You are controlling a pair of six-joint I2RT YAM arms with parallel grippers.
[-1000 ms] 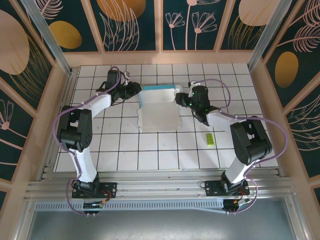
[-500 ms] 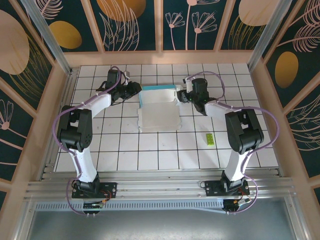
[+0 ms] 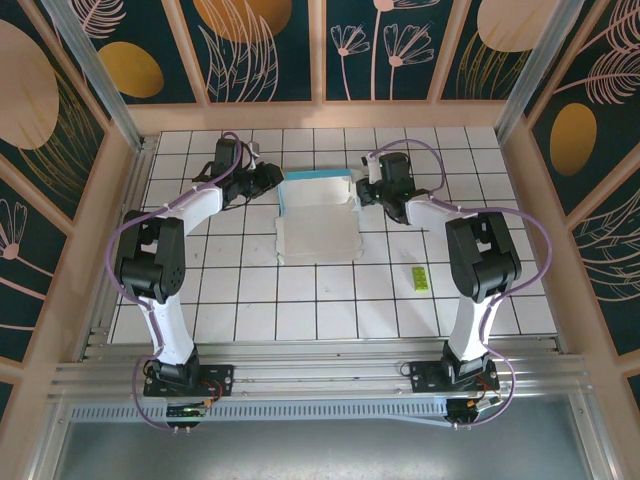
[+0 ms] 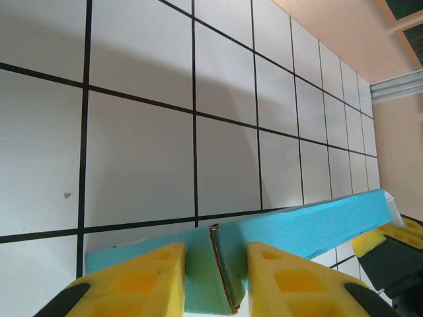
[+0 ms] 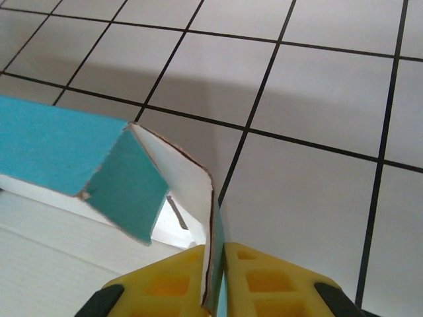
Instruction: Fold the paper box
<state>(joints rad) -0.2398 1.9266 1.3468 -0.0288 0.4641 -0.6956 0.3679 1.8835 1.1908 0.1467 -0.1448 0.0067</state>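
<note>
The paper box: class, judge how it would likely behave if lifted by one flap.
Probably light and floppy: the paper box is thin card, bent where the right gripper pinches it. Likely keeps creases: its teal wall stands up.

The white tiled table (image 3: 260,290) carries the paper box (image 3: 318,228) and, well apart, a small yellow-green slip (image 3: 420,279).

No readable text, labels or numbers anywhere; the yellow-green slip (image 3: 420,279) was too small to read.
</note>
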